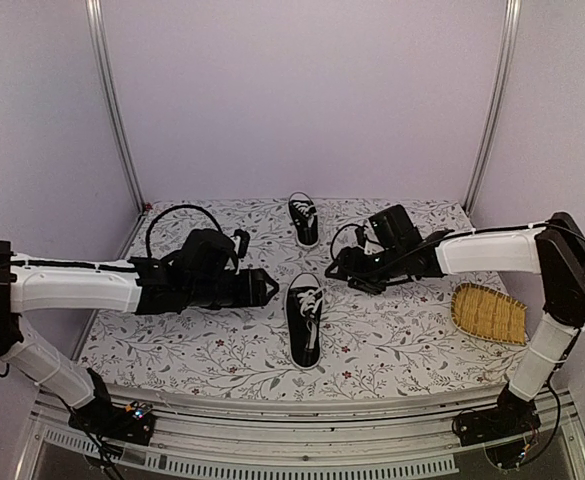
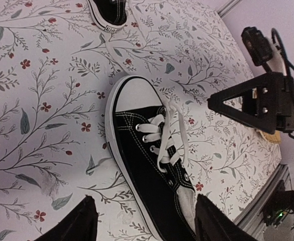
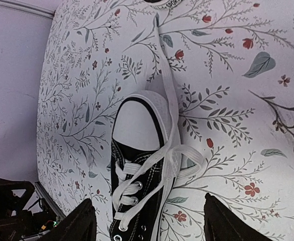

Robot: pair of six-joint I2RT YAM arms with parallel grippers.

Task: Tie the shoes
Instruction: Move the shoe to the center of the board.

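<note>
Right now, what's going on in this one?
Two robot arms flank the nearer black canvas sneaker with white laces on the flowered tablecloth. The left fingers and right fingers stand open, holding nothing. One loose lace trails past the toe; no bow shows. The second sneaker sits farther back.

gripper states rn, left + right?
Left gripper: open, holding nothing.
Right gripper: open, holding nothing.

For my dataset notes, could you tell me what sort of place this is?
Most likely a lab robot cell: plain walls framed by metal posts, a floral-covered table, and the left arm and right arm bolted to a rail at its edge.
</note>
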